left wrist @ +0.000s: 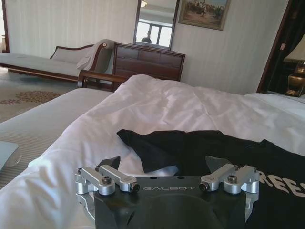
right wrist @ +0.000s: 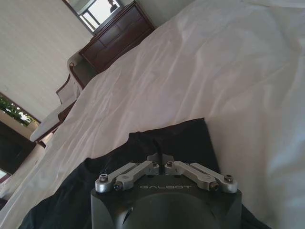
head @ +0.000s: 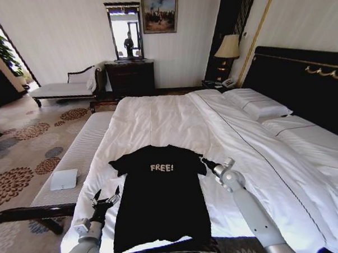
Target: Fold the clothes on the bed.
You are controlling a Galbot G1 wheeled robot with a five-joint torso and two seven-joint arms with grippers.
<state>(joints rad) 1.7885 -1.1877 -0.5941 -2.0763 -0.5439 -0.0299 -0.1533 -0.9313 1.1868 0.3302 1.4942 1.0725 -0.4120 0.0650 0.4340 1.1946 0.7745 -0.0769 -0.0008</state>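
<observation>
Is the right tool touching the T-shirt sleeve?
Touching. In the right wrist view the right tool has its fingertips pinched together on the black T-shirt sleeve fabric.

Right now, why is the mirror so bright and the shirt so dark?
In the head view, the mirror glares white with window light, while the black T-shirt swallows its folds. In the left wrist view, the open left gripper looms close over it. In the right wrist view, the right gripper is pinched on a sleeve.

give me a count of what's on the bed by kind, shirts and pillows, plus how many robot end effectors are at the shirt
Black T-shirt: 1
White pillows: 2
End effectors: 2, left end effector open beside the shirt's edge, right end effector shut on the sleeve
Total: 5
</observation>
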